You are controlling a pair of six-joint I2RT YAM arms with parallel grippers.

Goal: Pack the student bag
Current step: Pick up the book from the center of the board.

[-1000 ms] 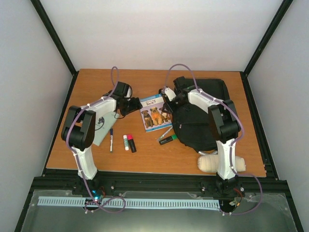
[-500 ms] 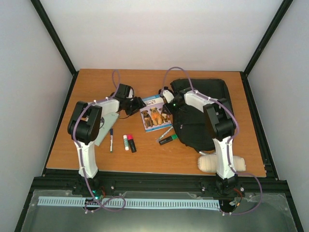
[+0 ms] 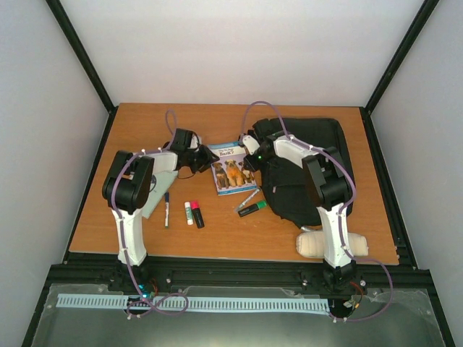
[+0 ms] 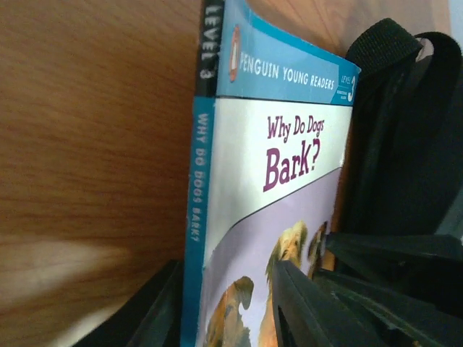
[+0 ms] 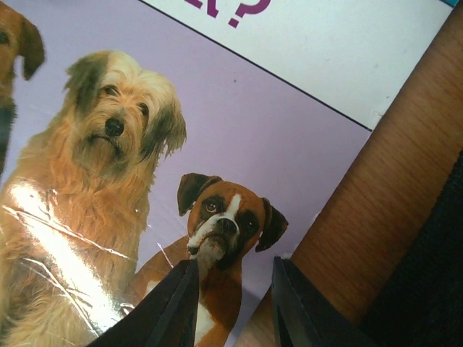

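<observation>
The student bag (image 3: 307, 170) is a large black backpack lying flat at the right; its strap also shows in the left wrist view (image 4: 405, 130). A reader book "Why Do Dogs Bark?" (image 3: 233, 170) lies flat just left of it. My left gripper (image 3: 205, 156) is open at the book's left edge, and in the left wrist view (image 4: 226, 269) one finger is on the table side of the spine and one is over the cover (image 4: 289, 166). My right gripper (image 3: 250, 150) is open at the book's right edge, and in the right wrist view (image 5: 234, 264) it straddles the cover (image 5: 217, 108) and the bare wood.
A cream-white rolled pouch (image 3: 329, 244) lies by the right arm's base. A green highlighter (image 3: 252, 210) and a pen (image 3: 247, 198) lie below the book. A pink-capped stick (image 3: 189, 212), a white glue stick (image 3: 197, 218), a blue pen (image 3: 166, 210) and a pale sheet (image 3: 153, 194) lie left.
My left gripper has moved right, up to the book's spine. My right gripper has shifted a little left and down onto the book's right edge. The book has not moved.
</observation>
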